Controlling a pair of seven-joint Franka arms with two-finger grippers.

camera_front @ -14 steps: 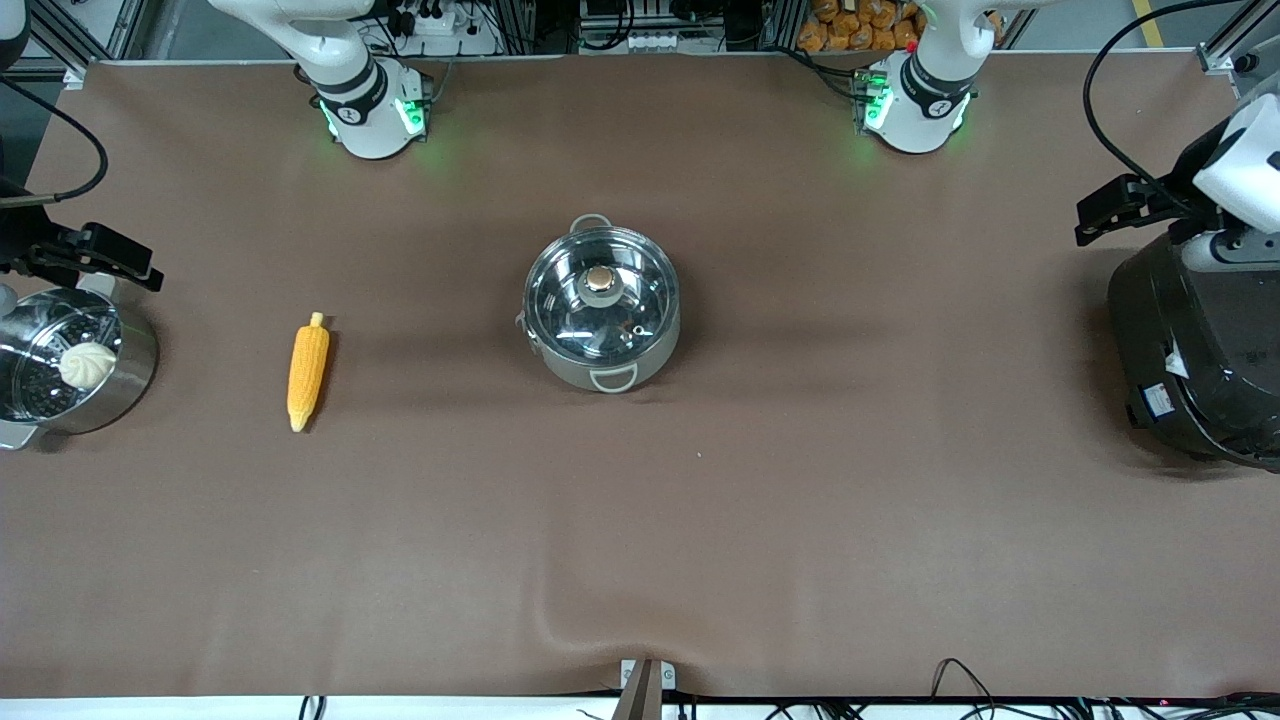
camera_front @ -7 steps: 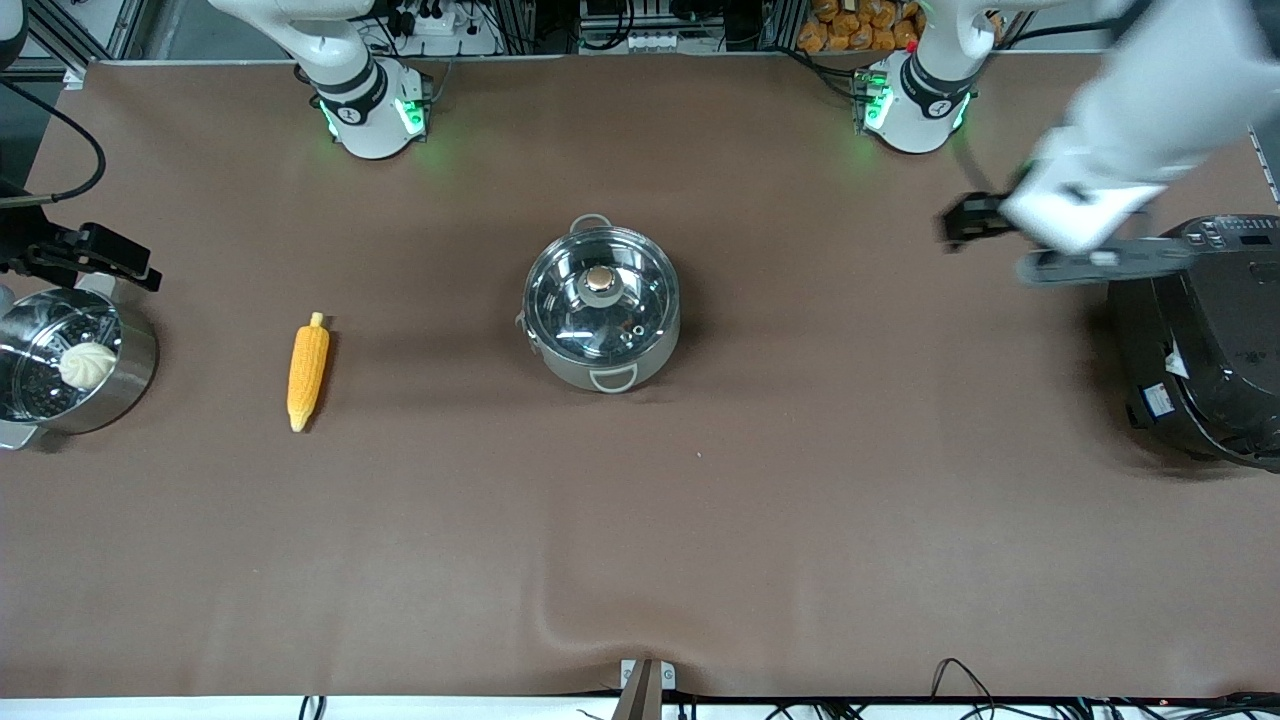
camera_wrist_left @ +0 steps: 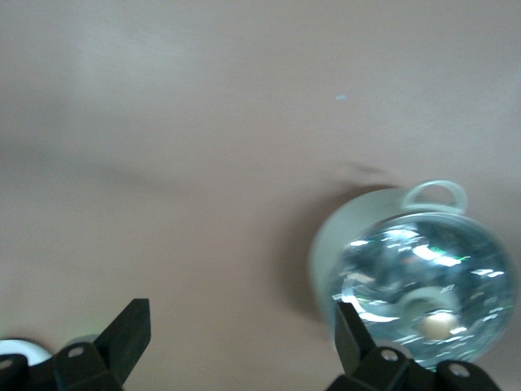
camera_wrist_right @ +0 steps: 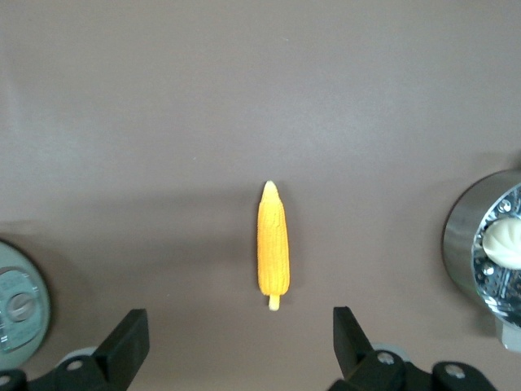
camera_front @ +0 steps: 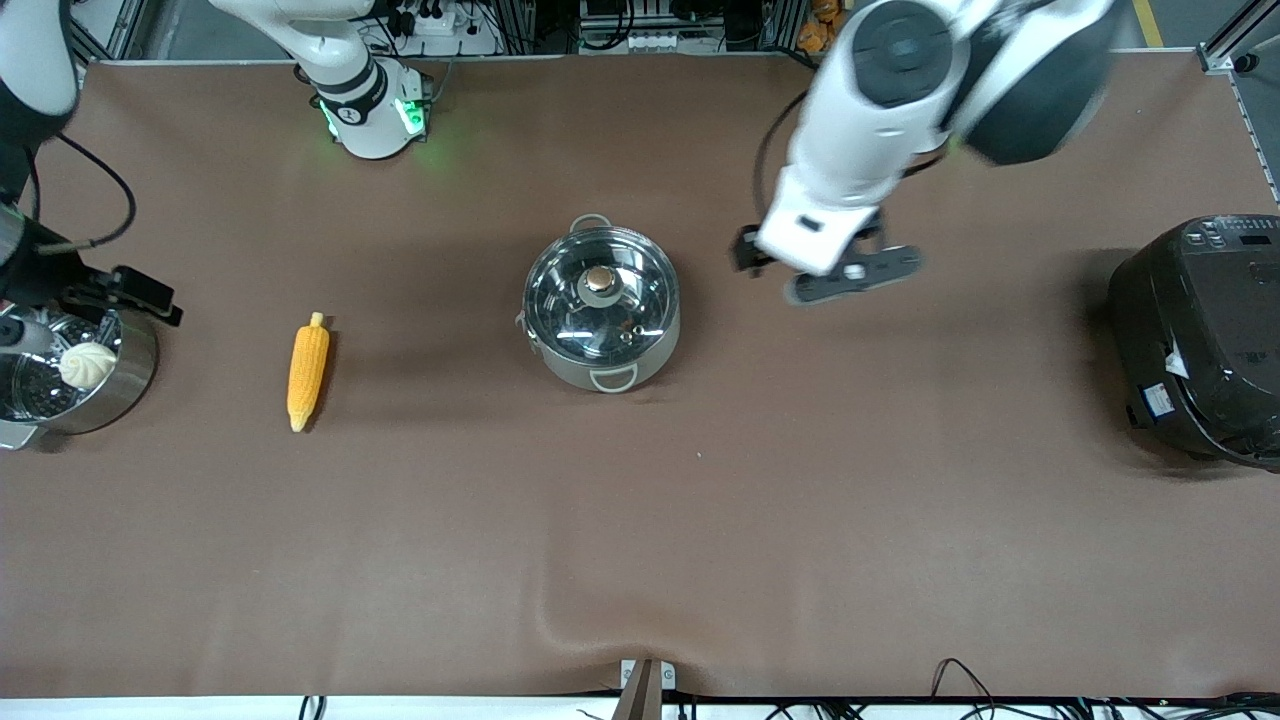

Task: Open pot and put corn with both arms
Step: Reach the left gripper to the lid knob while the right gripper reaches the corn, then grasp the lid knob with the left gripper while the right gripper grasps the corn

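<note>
The steel pot point(camera_front: 600, 305) stands mid-table with its glass lid and brass knob point(camera_front: 600, 279) on. It also shows in the left wrist view point(camera_wrist_left: 423, 281). The yellow corn point(camera_front: 308, 370) lies on the brown cloth between the pot and the right arm's end, and shows in the right wrist view point(camera_wrist_right: 273, 248). My left gripper point(camera_front: 822, 272) is up in the air beside the pot, toward the left arm's end, open and empty point(camera_wrist_left: 240, 342). My right gripper point(camera_front: 62, 292) is over the steamer's rim, open and empty point(camera_wrist_right: 238, 346), well apart from the corn.
A steel steamer pot point(camera_front: 130, 375) holding a white bun point(camera_front: 88, 365) stands at the right arm's end. A big black rice cooker point(camera_front: 1200, 340) stands at the left arm's end. A ridge in the cloth point(camera_front: 560, 610) lies near the front edge.
My left arm has swung from over the rice cooker across to beside the pot. My right gripper has shifted slightly over the steamer. Pot and corn have not moved.
</note>
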